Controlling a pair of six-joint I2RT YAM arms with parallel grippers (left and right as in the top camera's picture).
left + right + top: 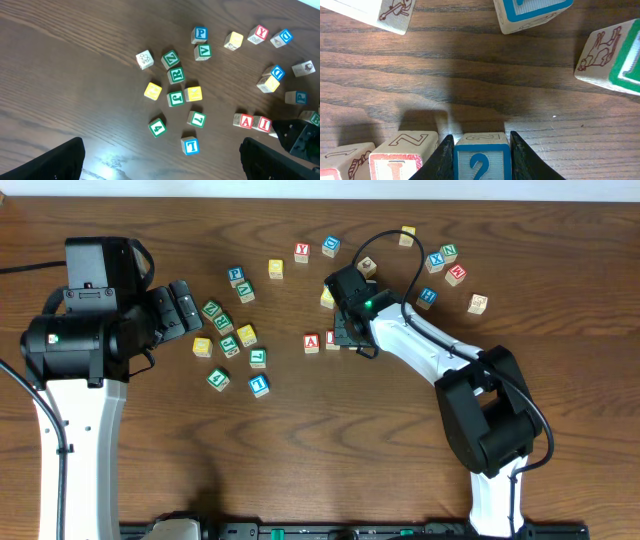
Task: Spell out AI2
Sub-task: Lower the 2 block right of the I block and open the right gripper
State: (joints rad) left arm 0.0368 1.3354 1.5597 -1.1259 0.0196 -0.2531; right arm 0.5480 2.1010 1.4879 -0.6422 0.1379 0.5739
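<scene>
The red A block (311, 343) lies on the table with the red I block (331, 340) just to its right; both also show in the left wrist view, the A (243, 120) and the I (261, 123). My right gripper (349, 332) is low over the table just right of the I, part open around the blue 2 block (481, 158). In the right wrist view the 2 sits between the fingers, next to the I block (400, 160). My left gripper (183, 305) is open and empty at the left, above the table.
Several loose letter blocks lie left of centre, among them a blue L (259, 385), a green 4 (217, 378) and a yellow block (202, 347). More blocks are spread along the back, such as Y (301, 252) and X (435, 260).
</scene>
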